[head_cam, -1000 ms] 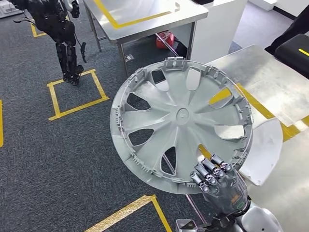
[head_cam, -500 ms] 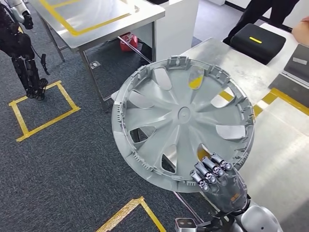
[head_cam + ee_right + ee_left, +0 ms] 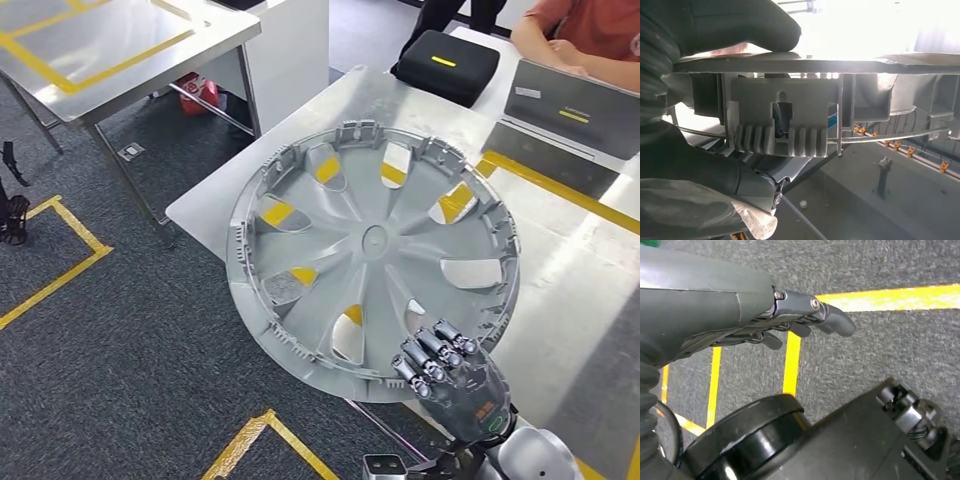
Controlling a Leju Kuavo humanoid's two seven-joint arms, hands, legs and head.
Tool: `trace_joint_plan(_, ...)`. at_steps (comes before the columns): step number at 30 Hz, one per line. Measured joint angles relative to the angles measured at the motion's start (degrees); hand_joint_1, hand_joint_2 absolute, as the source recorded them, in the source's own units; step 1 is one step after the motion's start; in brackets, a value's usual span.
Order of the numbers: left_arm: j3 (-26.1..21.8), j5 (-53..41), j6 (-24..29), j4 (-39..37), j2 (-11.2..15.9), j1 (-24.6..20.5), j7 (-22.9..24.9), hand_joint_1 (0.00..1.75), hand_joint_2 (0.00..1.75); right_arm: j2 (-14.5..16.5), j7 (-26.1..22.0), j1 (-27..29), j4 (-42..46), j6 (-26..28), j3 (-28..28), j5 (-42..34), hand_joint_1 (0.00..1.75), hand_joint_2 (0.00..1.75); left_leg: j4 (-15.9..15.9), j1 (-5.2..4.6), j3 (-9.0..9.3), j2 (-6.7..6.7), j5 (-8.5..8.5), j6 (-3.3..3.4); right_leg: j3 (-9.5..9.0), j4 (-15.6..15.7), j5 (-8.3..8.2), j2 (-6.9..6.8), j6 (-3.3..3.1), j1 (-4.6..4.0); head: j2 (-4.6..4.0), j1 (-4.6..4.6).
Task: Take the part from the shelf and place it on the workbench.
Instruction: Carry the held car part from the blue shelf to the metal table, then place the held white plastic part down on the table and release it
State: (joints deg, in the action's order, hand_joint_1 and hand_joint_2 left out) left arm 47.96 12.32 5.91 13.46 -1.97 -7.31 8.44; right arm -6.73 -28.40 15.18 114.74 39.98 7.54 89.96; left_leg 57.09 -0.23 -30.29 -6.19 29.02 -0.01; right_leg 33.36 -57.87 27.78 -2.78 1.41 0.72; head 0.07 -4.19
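The part is a large grey wheel cover (image 3: 375, 243), held roughly flat in the air with its ribbed inner side up. My right hand (image 3: 453, 378) grips its near rim, fingers on top; the right wrist view shows the rim (image 3: 791, 120) pinched between thumb and fingers. The cover hangs over the near left corner of the metal workbench (image 3: 573, 270), partly past the bench's edge above the carpet. My left hand (image 3: 764, 315) hangs low over the carpet, fingers stretched out, holding nothing.
Yellow tape lines cross the workbench (image 3: 558, 185). A black case (image 3: 447, 65) and a laptop (image 3: 573, 110) lie at its far side, where a person (image 3: 581, 30) sits. A second metal table (image 3: 113, 45) stands at the far left, with yellow floor markings (image 3: 53, 280) on dark carpet.
The whole scene has slid left as my view turned right toward the workbench. The wheel cover stays in my right hand and now sits over the bench's corner.
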Motion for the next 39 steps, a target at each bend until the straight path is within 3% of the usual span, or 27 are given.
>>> trace_joint_plan(1, -0.04, -0.09, 0.04, 0.0, 0.0, -0.03, 0.01, 0.0, 1.75, 0.0, 0.02, 0.04, -0.01, 0.0, -0.02, 0.0, 1.68, 1.75, 0.37, 0.17, -0.01, 0.58, 0.44, -0.33, 0.01, 0.05, -0.08, 0.58, -0.39, 0.03, 0.0, 0.08)
trace_joint_plan(3, -0.08, -0.27, 0.1, -0.01, 0.01, -0.01, 0.02, 0.0, 1.75, 0.01, 0.08, 0.01, -0.02, 0.0, -0.03, 0.0, 1.68, 1.75, 4.01, 0.5, -1.38, 3.21, 2.97, -0.85, -0.07, 0.24, -0.27, 1.75, -1.18, 0.2, 0.0, 0.24)
trace_joint_plan(5, -0.1, -0.27, 0.1, -0.02, 0.04, 0.19, -0.01, 0.0, 1.75, 0.02, 0.1, -0.03, -0.03, 0.0, -0.03, 0.0, 1.68, 1.75, 11.75, 0.59, -4.84, 5.4, 6.71, -0.98, -0.06, 0.23, -0.31, 3.06, -1.54, 0.12, 0.0, 0.37)
trace_joint_plan(6, -0.13, -0.27, 0.09, -0.02, 0.06, 0.22, -0.03, 0.0, 1.75, 0.02, 0.1, -0.03, -0.05, 0.0, -0.03, 0.0, 1.68, 1.75, 15.17, 0.58, -6.49, 5.7, 7.84, -0.94, -0.08, 0.22, -0.32, 3.79, -1.6, 0.02, 0.0, 0.38)
trace_joint_plan(7, -0.15, -0.28, 0.07, -0.02, 0.07, 0.19, -0.04, 0.0, 1.75, 0.02, 0.11, -0.02, -0.09, 0.0, -0.04, 0.0, 1.68, 1.75, 16.86, 0.56, -7.42, 5.84, 7.82, -0.82, -0.12, 0.22, -0.33, 4.59, -1.62, -0.08, 0.0, 0.38)
trace_joint_plan(8, -0.17, -0.31, 0.05, -0.02, 0.07, 0.11, -0.06, 0.0, 1.75, 0.02, 0.13, -0.02, -0.13, 0.0, -0.04, 0.01, 1.68, 1.75, 16.25, 0.54, -7.33, 6.0, 6.61, -0.59, -0.2, 0.21, -0.34, 5.41, -1.63, -0.17, 0.0, 0.37)
trace_joint_plan(9, -0.18, -0.34, 0.03, -0.02, 0.07, 0.05, -0.04, 0.0, 1.75, 0.02, 0.15, -0.02, -0.16, 0.0, -0.03, 0.01, 1.68, 1.75, 13.41, 0.51, -6.21, 6.38, 4.42, -0.28, -0.3, 0.21, -0.35, 6.28, -1.63, -0.22, 0.0, 0.37)
trace_joint_plan(11, -0.18, -0.41, 0.01, -0.04, 0.2, 0.13, 0.03, 0.0, 1.75, 0.02, 0.21, -0.04, -0.2, 0.0, -0.02, 0.02, 1.68, 1.75, 5.57, 0.53, -3.03, 8.95, 0.33, 0.43, -0.32, 0.16, -0.39, 7.84, -1.51, -0.21, 0.0, 0.35)
trace_joint_plan(13, -0.17, -0.57, 0.01, -0.08, 0.34, 0.22, 0.09, 0.0, 1.75, 0.02, 0.35, -0.1, -0.23, 0.0, -0.01, 0.02, 1.68, 1.75, 1.18, 0.51, -1.29, 11.2, -0.77, 0.79, 0.16, 0.11, -0.62, 9.17, -1.01, 0.03, 0.0, 0.4)
trace_joint_plan(15, -0.17, -0.81, 0.01, -0.09, 0.31, 0.13, 0.09, 0.0, 1.75, 0.02, 0.55, -0.12, -0.26, 0.0, 0.0, 0.02, 1.68, 1.75, 0.36, 0.48, -1.02, 10.74, -0.64, 0.97, 0.78, 0.33, -0.99, 10.37, -0.21, 0.3, 0.0, 0.5)
trace_joint_plan(16, -0.17, -0.93, -0.01, -0.09, 0.3, 0.02, 0.09, 0.0, 1.75, 0.02, 0.62, -0.06, -0.27, 0.0, 0.0, 0.02, 1.68, 1.75, 0.0, 0.55, -0.9, 10.02, -0.85, 1.17, 1.11, 0.27, -0.95, 9.95, 0.1, 0.31, 0.0, 0.48)
trace_joint_plan(18, -0.17, -1.13, -0.09, -0.09, 0.3, -0.09, 0.08, 0.0, 1.75, 0.01, 0.67, -0.2, -0.32, 0.0, 0.04, 0.02, 1.68, 1.75, -0.89, 0.77, -0.61, 8.43, -1.3, 1.68, 2.77, -2.28, 0.73, 6.98, 0.5, 0.05, -0.01, 0.15)
trace_joint_plan(20, -0.17, -1.35, -0.23, -0.09, 0.33, 0.03, 0.08, 0.0, 1.75, 0.01, 0.73, -0.44, -0.4, 0.0, 0.17, 0.02, 1.68, 1.75, -1.12, 0.69, -0.55, 6.7, -1.36, 1.95, 6.22, -9.42, 4.31, 3.91, 0.86, 0.0, -0.01, -0.14)
trace_joint_plan(22, -0.16, -1.48, -0.37, -0.09, 0.34, 0.12, 0.08, 0.0, 1.75, 0.02, 0.81, -0.49, -0.54, 0.0, 0.29, 0.02, 1.68, 1.75, -1.07, 0.63, -0.54, 4.95, -1.26, 1.97, 8.99, -15.41, 6.2, 3.19, 1.28, 0.13, 0.0, -0.16)
trace_joint_plan(23, -0.16, -1.49, -0.43, -0.09, 0.33, 0.12, 0.08, 0.0, 1.75, 0.02, 0.87, -0.48, -0.61, 0.0, 0.32, 0.02, 1.68, 1.75, -1.05, 0.63, -0.49, 4.16, -1.17, 1.91, 8.85, -15.38, 5.57, 3.0, 1.43, 0.2, 0.0, -0.16)
trace_joint_plan(24, -0.16, -1.5, -0.49, -0.09, 0.31, 0.1, 0.08, 0.0, 1.75, 0.01, 0.92, -0.48, -0.67, 0.0, 0.33, 0.02, 1.68, 1.75, -1.01, 0.63, -0.39, 3.45, -1.06, 1.78, 7.42, -12.89, 3.97, 2.64, 1.49, 0.27, 0.0, -0.17)
trace_joint_plan(26, -0.16, -1.5, -0.57, -0.09, 0.26, 0.07, 0.08, 0.0, 1.75, 0.01, 0.98, -0.55, -0.71, 0.0, 0.33, 0.03, 1.68, 1.75, -0.82, 0.47, -0.14, 2.17, -0.68, 1.32, 2.58, -4.52, 0.67, 0.46, 1.4, 0.14, 0.0, -0.21)
trace_joint_plan(28, -0.16, -1.5, -0.58, -0.09, 0.26, 0.01, 0.08, 0.0, 1.75, 0.02, 0.98, -0.69, -0.75, 0.0, 0.36, 0.03, 1.68, 1.75, -0.53, 0.11, 0.04, 1.18, -0.3, 0.8, -0.26, 0.38, -0.4, -1.04, 0.82, -0.11, 0.0, -0.17)
trace_joint_plan(31, -0.16, -1.5, -0.58, -0.09, 0.26, -0.14, 0.09, 0.0, 1.75, 0.01, 0.99, -0.64, -0.8, 0.0, 0.36, 0.02, 1.68, 1.75, -0.31, 0.06, 0.33, 0.12, 0.09, 0.11, -0.25, 0.69, -0.35, 0.32, -0.23, -0.16, 0.0, -0.1)
trace_joint_plan(33, -0.16, -1.5, -0.59, -0.09, 0.26, -0.23, 0.08, 0.0, 1.75, 0.01, 1.05, -0.67, -0.81, 0.0, 0.33, 0.02, 1.68, 1.75, 2.14, 0.36, -0.48, 2.02, 2.02, -0.45, -0.27, 0.83, -0.55, 1.5, -0.98, 0.02, 0.0, 0.08)
trace_joint_plan(35, -0.16, -1.49, -0.6, -0.09, 0.27, -0.14, 0.08, 0.0, 1.75, 0.01, 1.11, -0.75, -0.83, 0.0, 0.32, 0.02, 1.68, 1.75, 9.18, 0.52, -3.53, 4.8, 5.76, -0.73, -0.28, 0.88, -0.64, 2.69, -1.47, 0.09, 0.0, 0.32)
trace_joint_plan(37, -0.17, -1.48, -0.6, -0.09, 0.27, -0.12, 0.08, 0.0, 1.75, 0.01, 1.13, -0.75, -0.84, 0.0, 0.33, 0.03, 1.68, 1.75, 16.1, 0.54, -6.81, 5.7, 8.07, -0.7, -0.29, 0.86, -0.66, 4.13, -1.63, -0.02, 0.0, 0.36)
trace_joint_plan(38, -0.18, -1.49, -0.61, -0.09, 0.27, -0.19, 0.08, 0.0, 1.75, 0.01, 1.13, -0.75, -0.84, 0.0, 0.33, 0.03, 1.68, 1.75, 16.91, 0.53, -7.3, 5.85, 7.61, -0.57, -0.33, 0.83, -0.67, 4.93, -1.65, -0.08, 0.0, 0.36)
trace_joint_plan(39, -0.17, -1.49, -0.61, -0.09, 0.27, -0.26, 0.08, 0.0, 1.75, 0.01, 1.14, -0.74, -0.85, 0.0, 0.33, 0.04, 1.68, 1.75, 15.35, 0.53, -6.72, 6.03, 6.02, -0.35, -0.39, 0.81, -0.68, 5.76, -1.64, -0.12, 0.0, 0.36)
